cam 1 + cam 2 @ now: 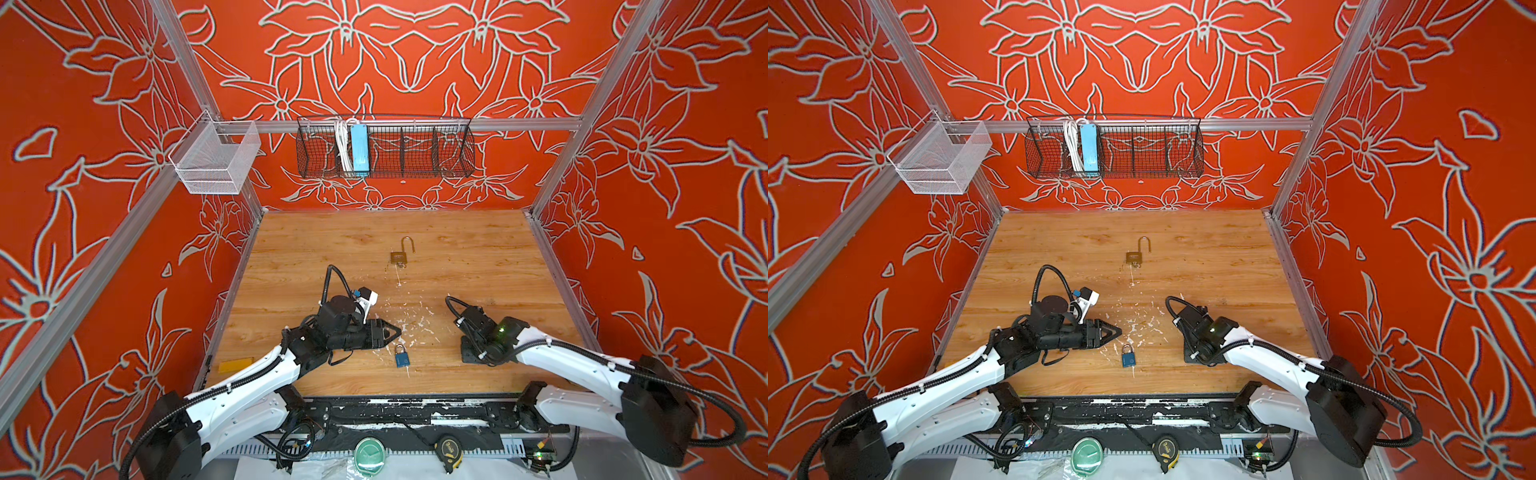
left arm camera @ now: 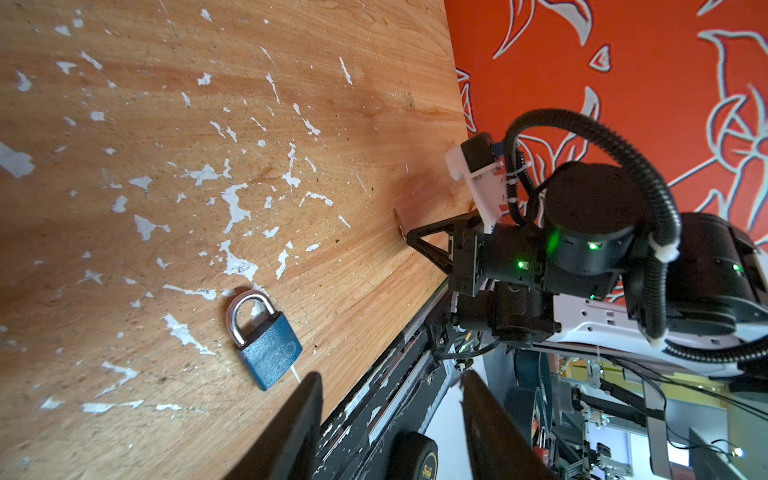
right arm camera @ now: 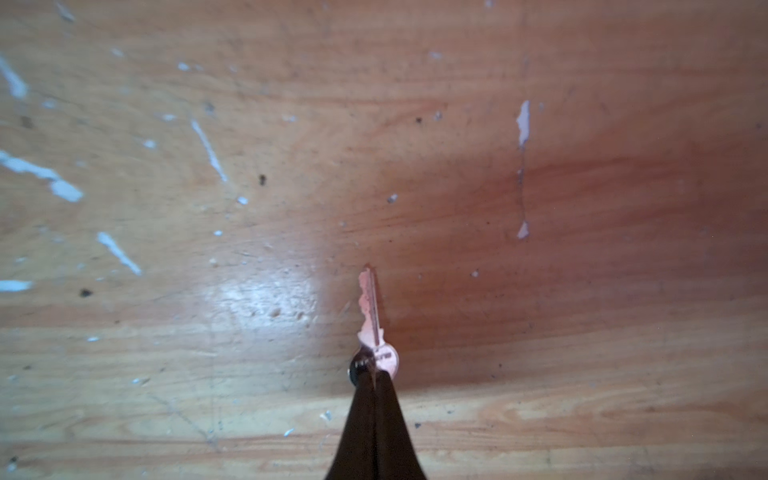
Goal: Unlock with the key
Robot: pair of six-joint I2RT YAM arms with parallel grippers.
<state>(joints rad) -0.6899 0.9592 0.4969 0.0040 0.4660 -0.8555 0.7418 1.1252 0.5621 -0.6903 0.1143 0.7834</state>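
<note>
The right gripper [image 3: 374,380] is pinching the flat round head of the small notched metal key [image 3: 371,309], with its jaws closed on it and the blade pointing out low over the table [image 3: 582,395]. Key pickup appears complete; insertion and turning are still pending. The blue padlock [image 1: 402,357] is lying flat near the front edge, its curved steel shackle seated. The left gripper [image 1: 390,332] is hovering just beside it, jaws apart and empty. The wood-grain surface is showing white chipped patches.
</note>
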